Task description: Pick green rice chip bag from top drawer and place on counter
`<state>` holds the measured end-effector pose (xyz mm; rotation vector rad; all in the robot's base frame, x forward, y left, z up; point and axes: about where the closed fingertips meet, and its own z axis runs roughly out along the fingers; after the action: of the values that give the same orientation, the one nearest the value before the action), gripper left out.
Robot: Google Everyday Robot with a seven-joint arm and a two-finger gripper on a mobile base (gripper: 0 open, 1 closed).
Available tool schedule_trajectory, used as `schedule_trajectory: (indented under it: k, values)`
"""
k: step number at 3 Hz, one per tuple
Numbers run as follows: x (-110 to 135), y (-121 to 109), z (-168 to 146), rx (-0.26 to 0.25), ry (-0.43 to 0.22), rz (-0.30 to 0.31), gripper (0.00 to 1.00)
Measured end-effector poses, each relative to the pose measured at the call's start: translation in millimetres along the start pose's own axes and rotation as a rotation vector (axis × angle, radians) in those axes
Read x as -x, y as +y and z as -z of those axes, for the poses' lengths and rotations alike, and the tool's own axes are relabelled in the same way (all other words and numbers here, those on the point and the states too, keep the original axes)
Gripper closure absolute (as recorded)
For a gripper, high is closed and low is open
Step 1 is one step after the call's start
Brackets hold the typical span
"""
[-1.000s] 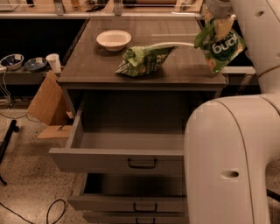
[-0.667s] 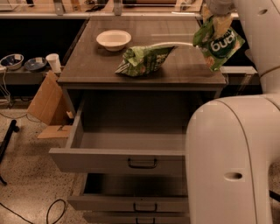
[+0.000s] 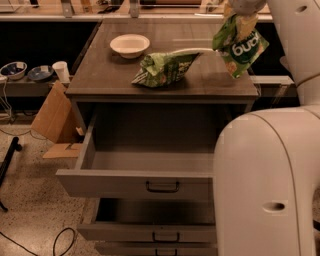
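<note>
The green rice chip bag, light green with white "buck" letters, hangs in the air above the right part of the counter. My gripper is at the top right of the camera view, shut on the bag's top edge. The top drawer stands pulled open below the counter; the part of its inside that shows is empty. My white arm covers its right side.
A darker green leafy bag with a white edge lies mid-counter. A white bowl sits behind it to the left. Lower drawers are partly open. A cardboard piece, a cup and bowls are at the left.
The gripper with the green rice chip bag has shifted slightly up and left over the counter's right part. Nothing else has moved.
</note>
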<state>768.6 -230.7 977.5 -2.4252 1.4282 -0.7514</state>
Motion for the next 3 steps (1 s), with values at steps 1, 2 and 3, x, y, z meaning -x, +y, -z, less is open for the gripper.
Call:
schedule_trajectory:
  k: [1,2,3]
  values:
    - [20,-13,2,-0.035,-0.034,-0.005,1.0]
    - [43,-24,5,-0.064,-0.059,-0.006,1.0]
    - [63,-30,-5,-0.054,-0.067,-0.013,1.0]
